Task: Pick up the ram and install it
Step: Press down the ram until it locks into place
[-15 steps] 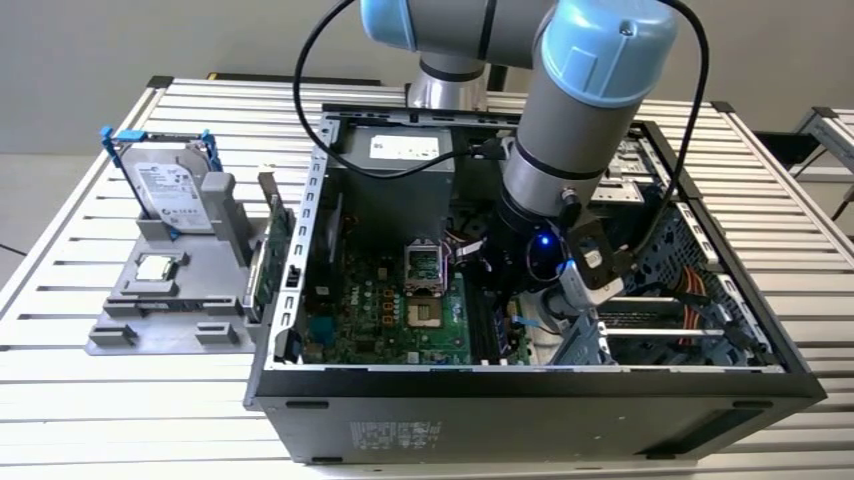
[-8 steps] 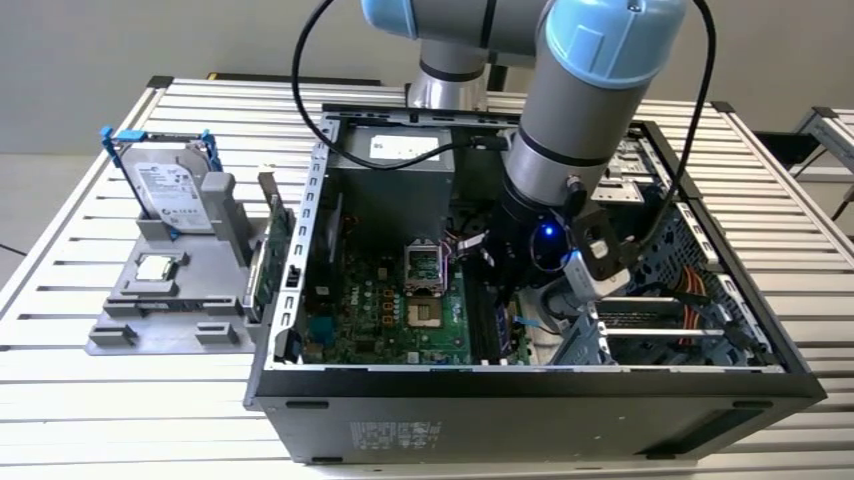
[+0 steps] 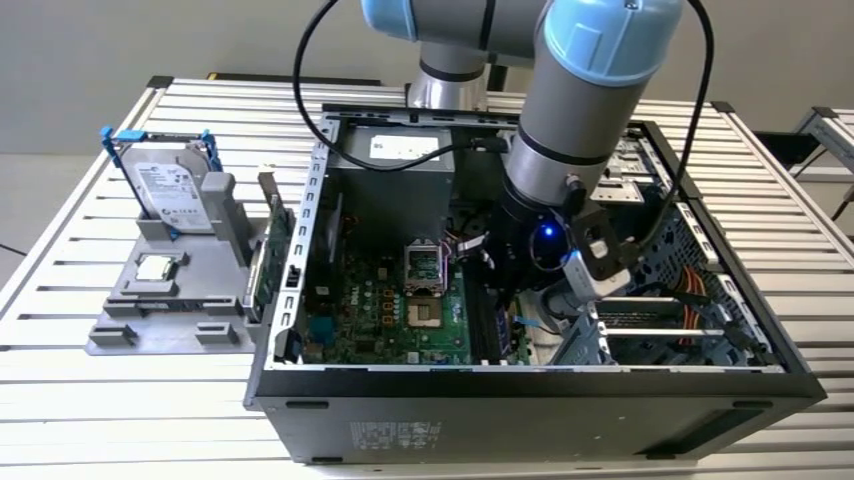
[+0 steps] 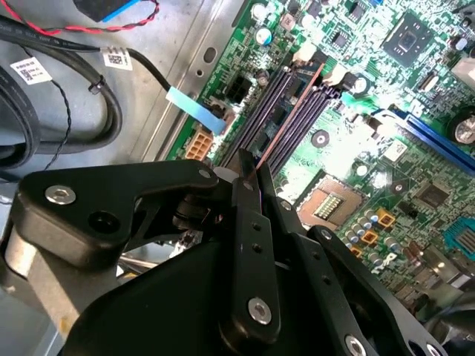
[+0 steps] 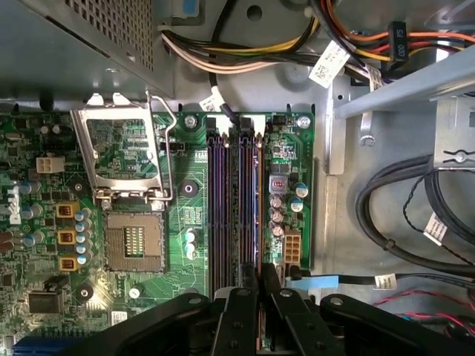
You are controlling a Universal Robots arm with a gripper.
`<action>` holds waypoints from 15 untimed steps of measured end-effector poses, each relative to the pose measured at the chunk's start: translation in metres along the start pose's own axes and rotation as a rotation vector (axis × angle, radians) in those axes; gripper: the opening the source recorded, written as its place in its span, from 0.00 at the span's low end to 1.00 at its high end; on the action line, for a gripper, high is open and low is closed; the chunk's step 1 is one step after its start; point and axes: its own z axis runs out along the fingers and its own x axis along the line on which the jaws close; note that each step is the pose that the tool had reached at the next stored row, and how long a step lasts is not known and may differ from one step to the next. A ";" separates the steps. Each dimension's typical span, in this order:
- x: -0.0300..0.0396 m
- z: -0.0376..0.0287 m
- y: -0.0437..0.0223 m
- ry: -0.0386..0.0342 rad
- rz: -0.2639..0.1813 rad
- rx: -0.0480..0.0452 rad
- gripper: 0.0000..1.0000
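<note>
1. I see my gripper [image 5: 256, 297] clamped on the ram [image 5: 257, 200], deep inside the open computer case [image 3: 534, 385].
2. The ram stands edge-on in the motherboard slots [image 5: 236, 208], beside the processor socket [image 5: 133, 241].

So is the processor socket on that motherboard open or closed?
Open. In the first wrist view the metal load plate is swung up off the socket, whose bare contacts show.

I see even, soft room light outside; glare whitens the motherboard [image 4: 349, 141] in the second wrist view, and the near gripper [image 4: 249, 182] links look slightly soft
</note>
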 end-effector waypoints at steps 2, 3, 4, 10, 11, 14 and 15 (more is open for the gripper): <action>-0.0001 0.0002 0.0017 -0.0001 0.000 -0.0001 0.00; -0.0004 0.0002 0.0021 0.0000 0.000 0.0000 0.00; -0.0007 0.0004 0.0023 -0.0001 0.000 -0.0001 0.00; -0.0018 0.0022 0.0026 0.0000 0.000 0.0001 0.00; -0.0018 0.0024 0.0028 0.0001 0.000 0.0002 0.00; -0.0019 0.0031 0.0036 0.0000 0.001 -0.0001 0.00; -0.0018 0.0033 0.0038 0.0000 0.001 -0.0001 0.00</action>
